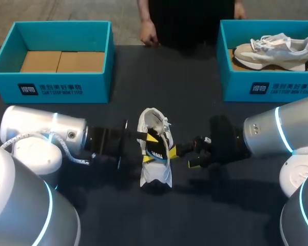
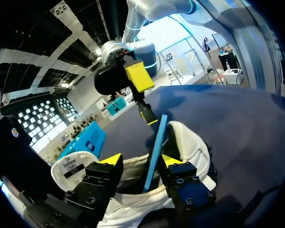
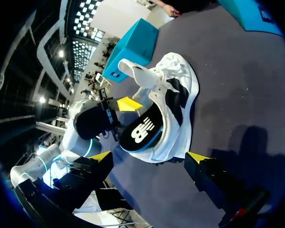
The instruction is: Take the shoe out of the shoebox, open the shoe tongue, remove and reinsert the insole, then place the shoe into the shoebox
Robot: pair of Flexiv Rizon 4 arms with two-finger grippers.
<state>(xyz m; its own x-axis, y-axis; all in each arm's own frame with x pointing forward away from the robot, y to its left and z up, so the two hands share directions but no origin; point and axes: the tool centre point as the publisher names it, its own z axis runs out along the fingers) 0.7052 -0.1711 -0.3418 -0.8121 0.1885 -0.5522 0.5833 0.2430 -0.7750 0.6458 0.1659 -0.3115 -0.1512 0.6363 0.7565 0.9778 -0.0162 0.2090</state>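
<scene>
A white shoe (image 1: 155,174) stands on its sole in the middle of the dark table, tongue pulled open. Its insole, black on top with a blue edge (image 2: 154,152), stands partly out of the shoe's opening (image 3: 143,134). My left gripper (image 1: 150,148) comes in from the left with its fingers on either side of the insole (image 2: 141,160). The fingers are apart and neither presses on the insole, so it is open. My right gripper (image 1: 187,156) sits just right of the shoe, wide open and holding nothing (image 3: 149,156).
A teal shoebox (image 1: 56,84) with a bare cardboard floor stands at the back left. A second teal shoebox (image 1: 269,87) at the back right holds a beige shoe (image 1: 272,51). A person's hand (image 1: 149,37) rests at the far edge of the table.
</scene>
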